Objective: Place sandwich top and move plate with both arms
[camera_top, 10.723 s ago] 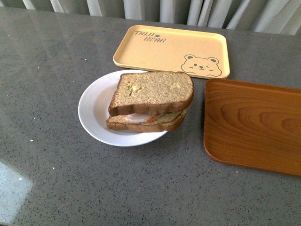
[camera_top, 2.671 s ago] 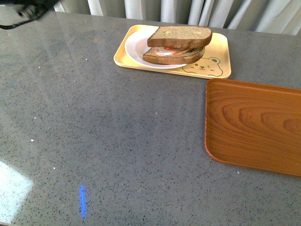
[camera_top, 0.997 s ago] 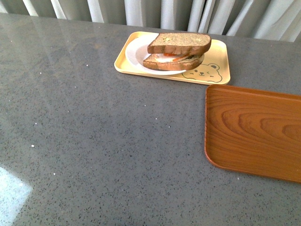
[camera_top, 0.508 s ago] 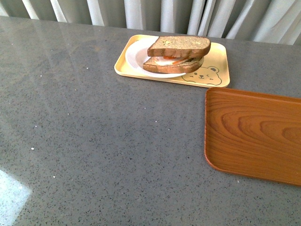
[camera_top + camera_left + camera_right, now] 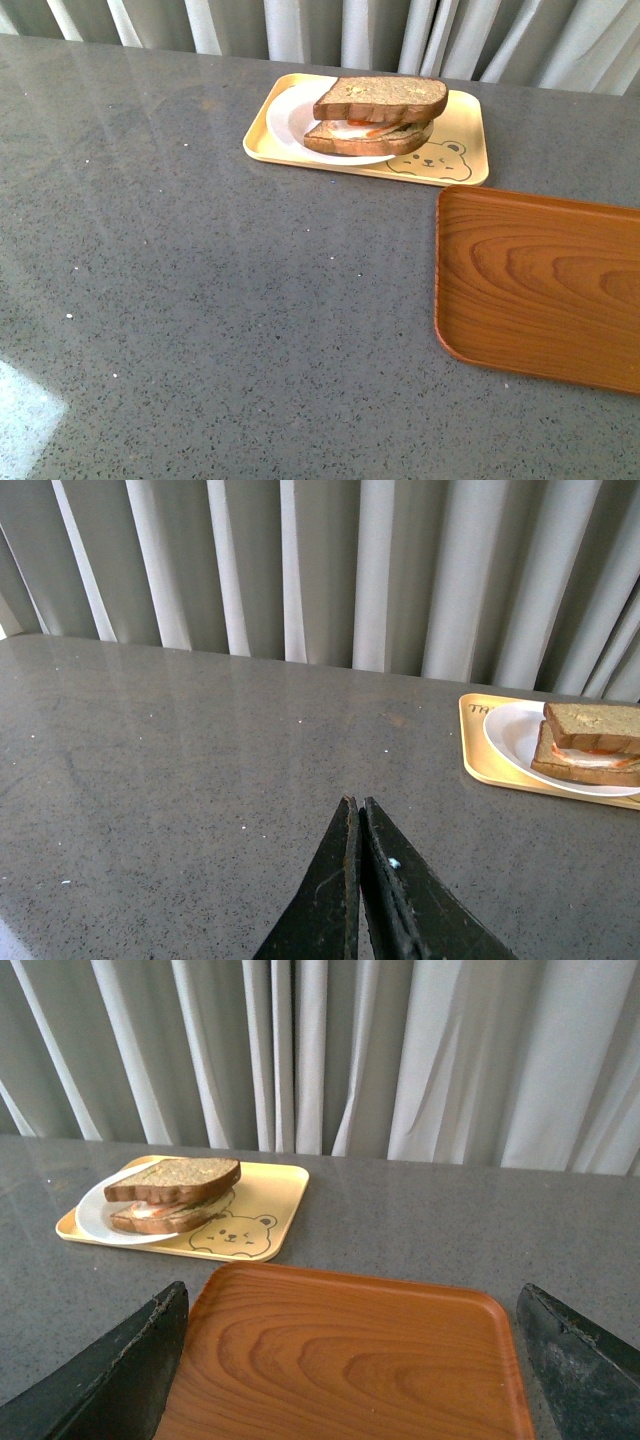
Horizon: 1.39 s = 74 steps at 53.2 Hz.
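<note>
Left pincer (image 5: 356,825) clenched, right pincer (image 5: 360,1360) released – sandwich top (image 5: 381,98) hides the filling.

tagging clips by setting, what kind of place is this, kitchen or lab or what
Probably a staged tabletop test area, not a working kitchen: a grey speckled countertop with pale pleated curtains behind, holding only a sandwich on a white plate, a yellow bear-printed tray and a wooden tray.

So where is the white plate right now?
In the front view the plate sits at the far side of the table on the yellow bear tray, holding the sandwich, just beyond the brown wooden tray.
</note>
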Motion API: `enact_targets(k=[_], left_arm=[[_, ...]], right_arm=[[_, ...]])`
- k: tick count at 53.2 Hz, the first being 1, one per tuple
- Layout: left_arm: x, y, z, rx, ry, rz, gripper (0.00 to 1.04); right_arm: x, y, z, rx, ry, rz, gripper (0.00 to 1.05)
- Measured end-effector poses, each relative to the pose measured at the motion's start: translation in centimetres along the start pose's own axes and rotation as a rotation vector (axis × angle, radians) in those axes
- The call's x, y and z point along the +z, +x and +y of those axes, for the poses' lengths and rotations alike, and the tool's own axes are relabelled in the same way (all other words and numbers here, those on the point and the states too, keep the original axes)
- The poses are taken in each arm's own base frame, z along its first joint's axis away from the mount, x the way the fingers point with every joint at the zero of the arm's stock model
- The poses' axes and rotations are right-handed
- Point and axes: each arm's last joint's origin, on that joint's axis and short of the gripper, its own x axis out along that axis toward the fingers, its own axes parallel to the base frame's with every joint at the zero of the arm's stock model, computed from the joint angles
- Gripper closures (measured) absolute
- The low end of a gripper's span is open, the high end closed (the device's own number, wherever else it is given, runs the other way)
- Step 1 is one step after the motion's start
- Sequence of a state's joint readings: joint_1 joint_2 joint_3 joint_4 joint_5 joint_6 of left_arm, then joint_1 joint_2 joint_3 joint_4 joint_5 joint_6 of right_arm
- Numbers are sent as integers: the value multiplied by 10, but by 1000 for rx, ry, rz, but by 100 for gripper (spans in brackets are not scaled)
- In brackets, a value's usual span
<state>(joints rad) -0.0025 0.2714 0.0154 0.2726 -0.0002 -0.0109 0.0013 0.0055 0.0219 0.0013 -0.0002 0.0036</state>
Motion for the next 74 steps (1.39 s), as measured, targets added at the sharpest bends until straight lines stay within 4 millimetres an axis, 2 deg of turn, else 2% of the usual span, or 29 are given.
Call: enact_targets(k=[20, 27, 37, 44, 48, 53, 63, 66, 74], left_arm=[[0, -7, 0, 0, 0, 0, 103], [-4, -17, 0, 0, 0, 14, 103], [-4, -17, 0, 1, 0, 18, 102], [-4, -17, 0, 1, 0, 17, 78], [-4, -17, 0, 1, 0, 17, 67], [-4, -17, 0, 1, 0, 17, 48], [-4, -17, 0, 1, 0, 17, 21], [-4, -17, 0, 1, 0, 17, 8], [-4, -17, 0, 1, 2, 17, 9]], right_arm=[[0, 0, 0, 0, 0, 0, 9], [0, 0, 0, 0, 0, 0, 9], [0, 0, 0, 0, 0, 0, 9], [0, 0, 0, 0, 0, 0, 9], [0, 0, 0, 0, 0, 0, 9], [0, 0, 0, 0, 0, 0, 9], [0, 0, 0, 0, 0, -1, 9], [0, 0, 0, 0, 0, 0, 9], [0, 0, 0, 0, 0, 0, 9]])
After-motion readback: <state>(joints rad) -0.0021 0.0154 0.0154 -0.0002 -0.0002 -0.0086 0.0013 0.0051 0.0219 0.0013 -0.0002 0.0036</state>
